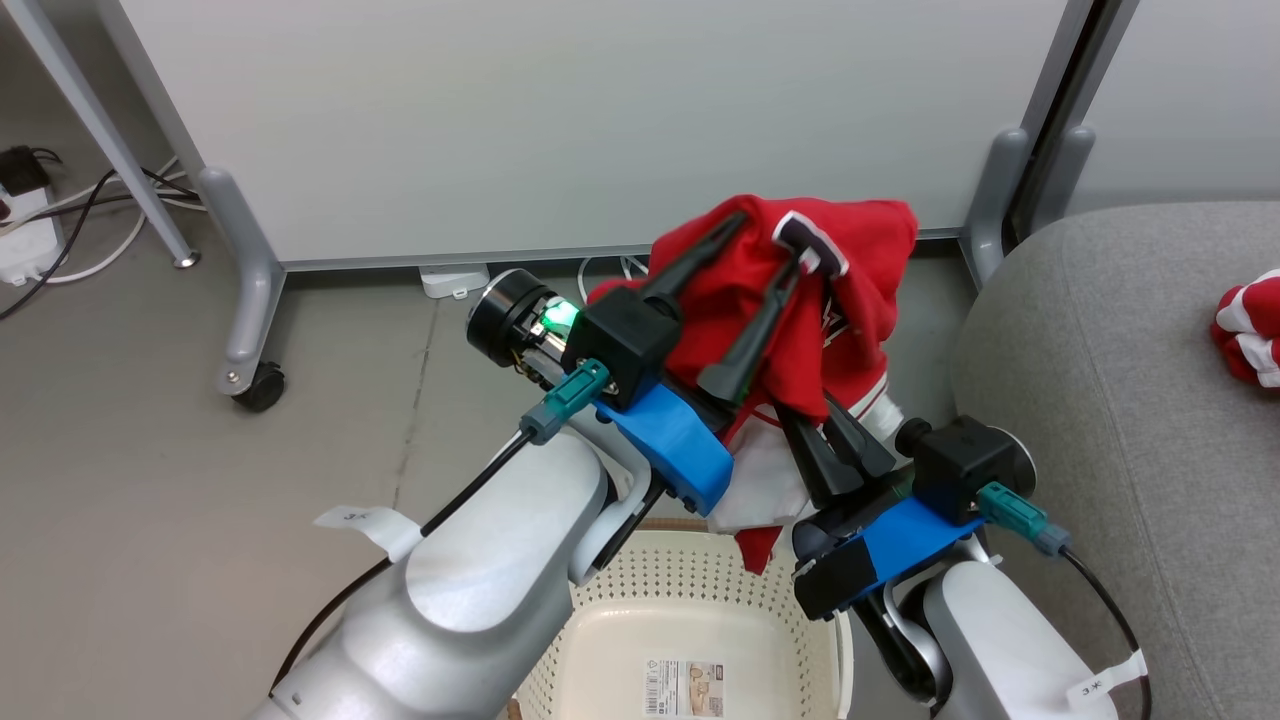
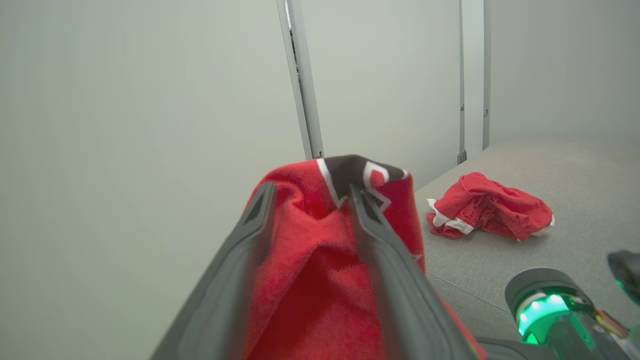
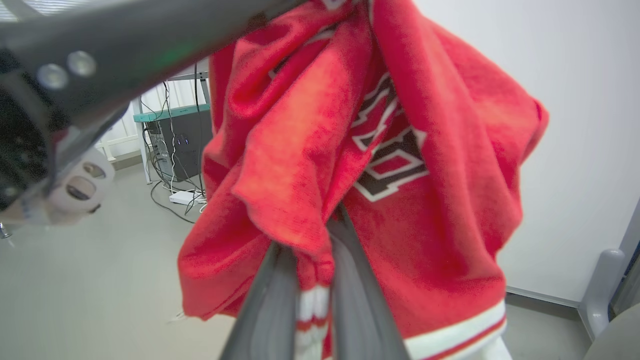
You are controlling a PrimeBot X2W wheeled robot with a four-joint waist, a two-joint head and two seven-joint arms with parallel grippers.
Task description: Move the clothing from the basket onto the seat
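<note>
Left gripper (image 1: 768, 238) extends forward above basket (image 1: 690, 580), jaws apart, shirt (image 1: 850, 260) behind and between them. Right gripper (image 1: 812, 420), below, clamps shirt.

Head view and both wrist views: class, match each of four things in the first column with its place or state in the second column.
Things:
1 lifted shirt
2 crumpled shirt
3 basket
4 left gripper

States:
A open, red cloth behind and between its fingers
B lying on the sofa
C pinched at its striped hem by the right gripper
D below both grippers, label on its bottom

Pairs: 1-C, 2-B, 3-D, 4-A
</note>
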